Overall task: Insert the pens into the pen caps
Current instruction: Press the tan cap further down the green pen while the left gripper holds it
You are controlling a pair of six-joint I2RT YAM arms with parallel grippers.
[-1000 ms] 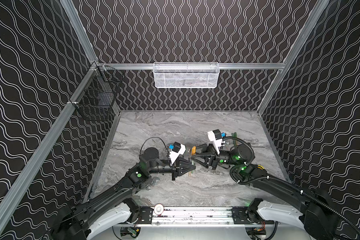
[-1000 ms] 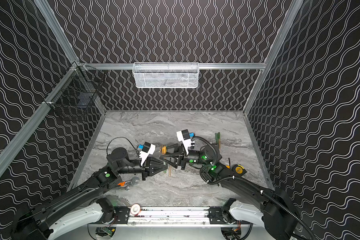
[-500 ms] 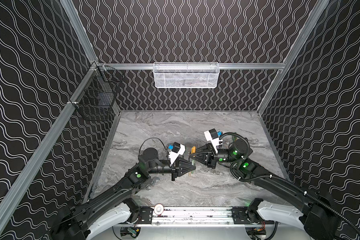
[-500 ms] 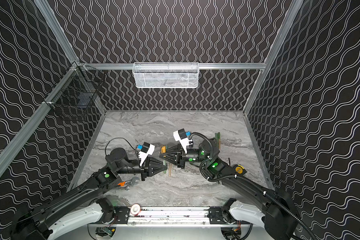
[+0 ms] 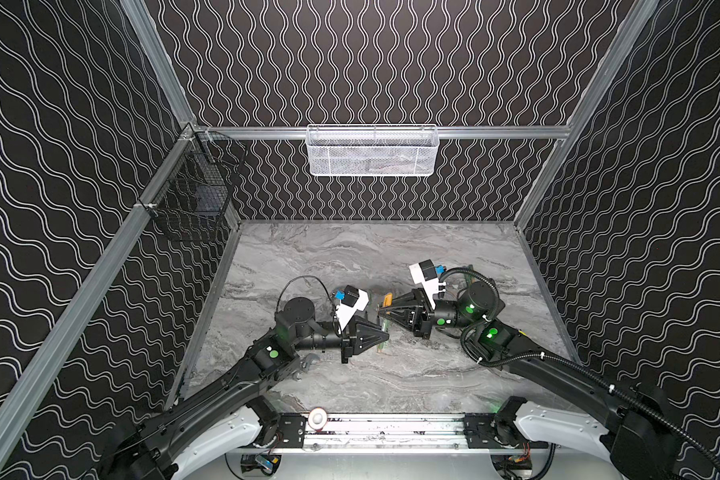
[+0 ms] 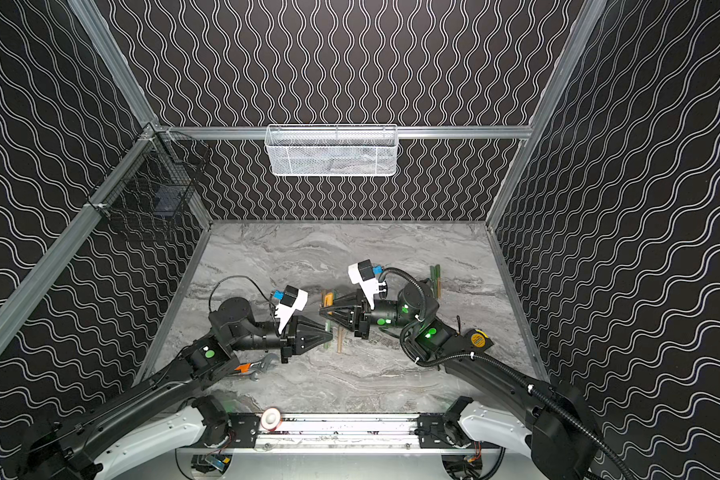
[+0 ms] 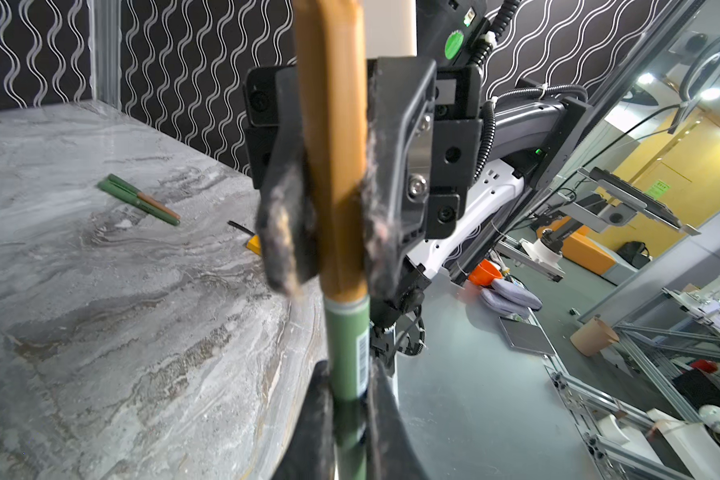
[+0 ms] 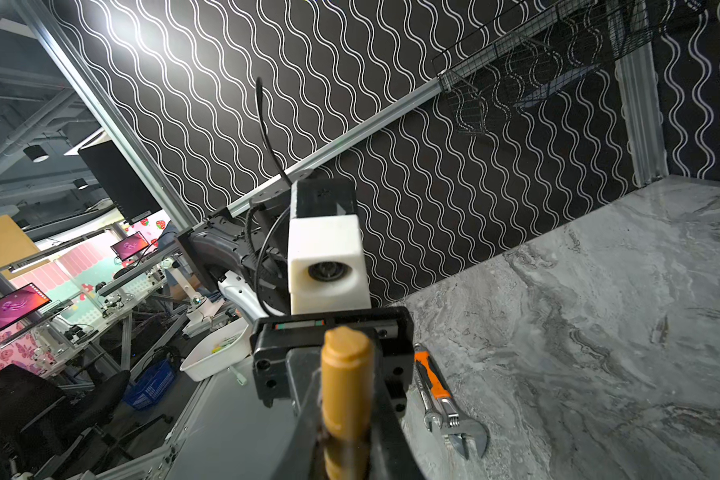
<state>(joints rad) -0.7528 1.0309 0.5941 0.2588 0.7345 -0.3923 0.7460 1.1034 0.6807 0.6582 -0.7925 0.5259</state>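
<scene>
The thin green pen (image 7: pixel 347 345) has its tip hidden inside a stubby tan pen cap (image 7: pixel 333 166), raised near the orange-handled steel wrench (image 8: pixel 445 399). The left end effector (image 7: pixel 350 386) clenches the pen, the right end effector (image 7: pixel 333 257) the cap. Only the left wrist view shows their join. Two more pens (image 7: pixel 142 201) lie well apart from the wrench.

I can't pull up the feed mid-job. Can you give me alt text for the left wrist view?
A green pen, clamped in the left gripper, meets the mouth of a tan cap pinched by the right gripper, filling the centre of the view. Behind them, more pens lie together on the grey marble table.
</scene>
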